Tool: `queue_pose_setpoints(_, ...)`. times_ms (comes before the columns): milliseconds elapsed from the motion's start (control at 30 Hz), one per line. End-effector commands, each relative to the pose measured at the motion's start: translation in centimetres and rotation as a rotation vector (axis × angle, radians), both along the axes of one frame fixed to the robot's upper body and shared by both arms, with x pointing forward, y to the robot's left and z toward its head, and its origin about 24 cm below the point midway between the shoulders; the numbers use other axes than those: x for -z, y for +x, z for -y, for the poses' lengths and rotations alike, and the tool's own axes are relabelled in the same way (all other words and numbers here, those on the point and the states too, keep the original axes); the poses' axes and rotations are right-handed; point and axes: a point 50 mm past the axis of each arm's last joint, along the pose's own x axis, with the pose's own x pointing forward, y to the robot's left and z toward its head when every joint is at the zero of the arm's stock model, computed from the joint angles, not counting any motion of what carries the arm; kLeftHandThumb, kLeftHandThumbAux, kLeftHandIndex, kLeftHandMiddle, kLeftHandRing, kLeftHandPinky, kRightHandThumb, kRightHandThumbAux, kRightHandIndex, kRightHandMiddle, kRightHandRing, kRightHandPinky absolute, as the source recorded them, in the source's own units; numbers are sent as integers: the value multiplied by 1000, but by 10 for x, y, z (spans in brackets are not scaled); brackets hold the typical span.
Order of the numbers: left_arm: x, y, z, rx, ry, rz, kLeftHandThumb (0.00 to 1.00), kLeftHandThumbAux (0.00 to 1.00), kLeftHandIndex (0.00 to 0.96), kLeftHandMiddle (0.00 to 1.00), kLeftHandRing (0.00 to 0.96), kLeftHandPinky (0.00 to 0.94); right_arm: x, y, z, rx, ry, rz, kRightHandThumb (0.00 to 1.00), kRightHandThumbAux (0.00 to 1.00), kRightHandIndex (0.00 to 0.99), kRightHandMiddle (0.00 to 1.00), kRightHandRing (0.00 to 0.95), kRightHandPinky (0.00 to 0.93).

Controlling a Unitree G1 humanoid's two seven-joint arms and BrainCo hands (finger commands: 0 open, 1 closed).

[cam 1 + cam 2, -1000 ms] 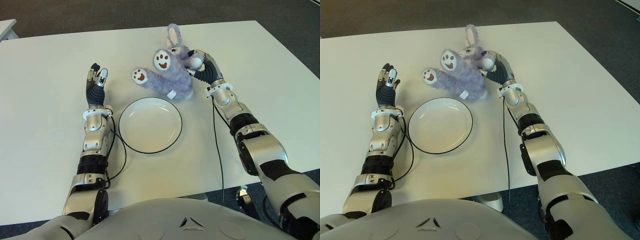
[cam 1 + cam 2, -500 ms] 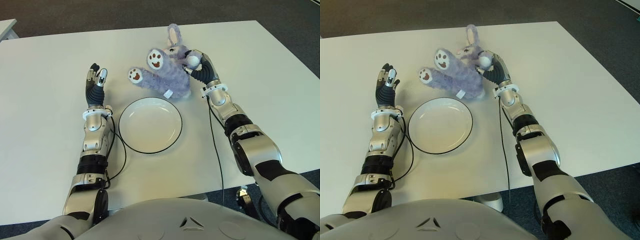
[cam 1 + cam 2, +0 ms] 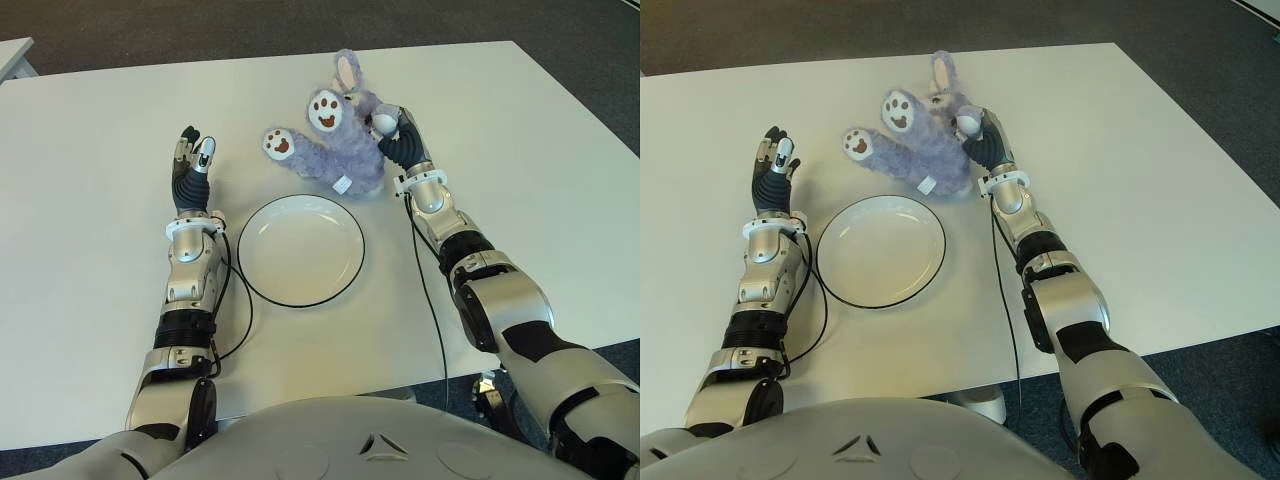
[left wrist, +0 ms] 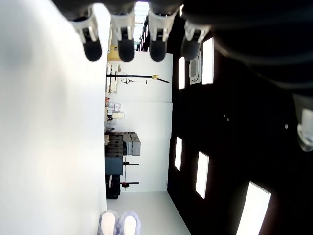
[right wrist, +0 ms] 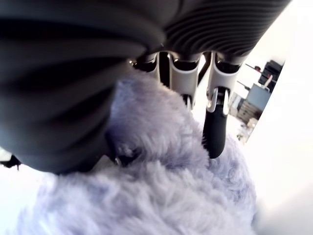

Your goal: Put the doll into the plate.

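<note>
**A:** So, working outward from the robot, what is lying nearest?

**B:** Nearest is the white plate [image 3: 300, 250] with its dark rim, sitting bare on the white table [image 3: 90, 120]. Just beside it, on the robot's left, the left hand [image 3: 190, 170] is showing with its fingers [image 4: 122, 46] stretched out straight and holding nothing.

**A:** And beyond the plate?

**B:** Just past the far rim of the plate, the plush bunny doll [image 3: 335, 150] is tipping with its two white-soled feet pointing up and toward the left hand, one long ear sticking out toward the far edge of the table. No part of it is over the plate yet.

**A:** Is the right hand holding it?

**B:** Yes. The right hand [image 3: 392, 135] is pressing in at the doll's right flank, near the head end, and its fingers [image 5: 215, 122] are curling into the fur with the thumb sinking in from the other side.

**A:** How is it likely to handle?

**B:** I'm judging it light, soft and squashy, so the limbs are likely to flop and the fur may slide under the fingers. Gripping deep around the stuffed body looks safer than pinching an ear or a foot.
</note>
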Motion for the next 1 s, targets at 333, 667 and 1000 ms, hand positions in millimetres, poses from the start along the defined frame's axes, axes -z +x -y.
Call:
queue_pose_setpoints(333,39,-26,3,-16,-40,-145,0,383,0,22,10,0,4,1,1,39,-11,-10,695,717,432,732,757,798)
queue_pose_setpoints(667,39,-26,3,-20,-45,-145,0,386,0,26,18,0,3,5,5,116,5,-41,696,716,439,835,844,845)
queue_pose_setpoints(1000,39,-26,2,-20,-47,-144,0,386,0,21,9,0,3,7,8,125,76,-73,700,713,440,842,852,839)
